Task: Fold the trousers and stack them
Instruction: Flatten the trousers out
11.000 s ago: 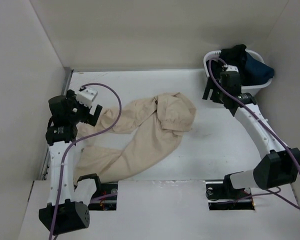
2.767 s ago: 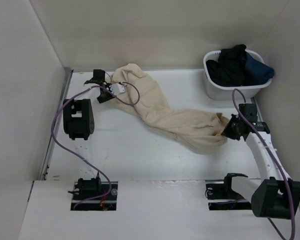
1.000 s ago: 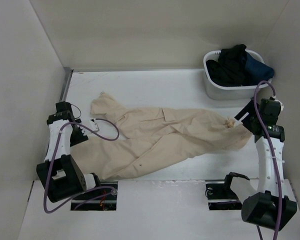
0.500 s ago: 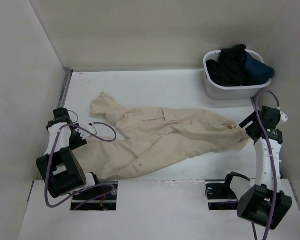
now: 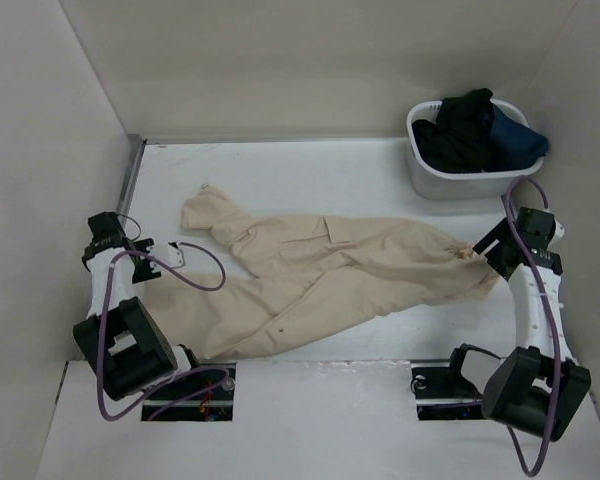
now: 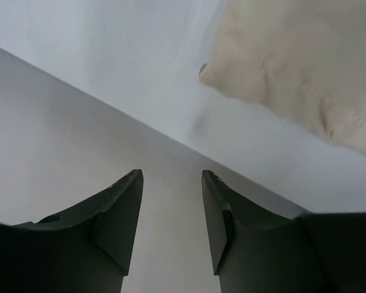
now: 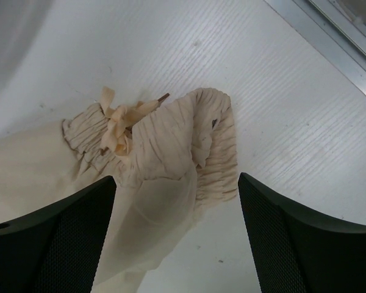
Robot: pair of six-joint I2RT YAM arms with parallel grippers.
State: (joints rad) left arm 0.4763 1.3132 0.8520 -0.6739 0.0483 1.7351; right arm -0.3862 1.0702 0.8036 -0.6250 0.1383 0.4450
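Trousers (image 5: 330, 275) lie spread across desk (image 5: 310, 170), likely laid out for folding; left jaws and right jaws open, empty.

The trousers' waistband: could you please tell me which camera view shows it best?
Right wrist view: the gathered waistband and its tie lie close up. The top view shows it tiny beside the right gripper; the left wrist view only another cloth edge.
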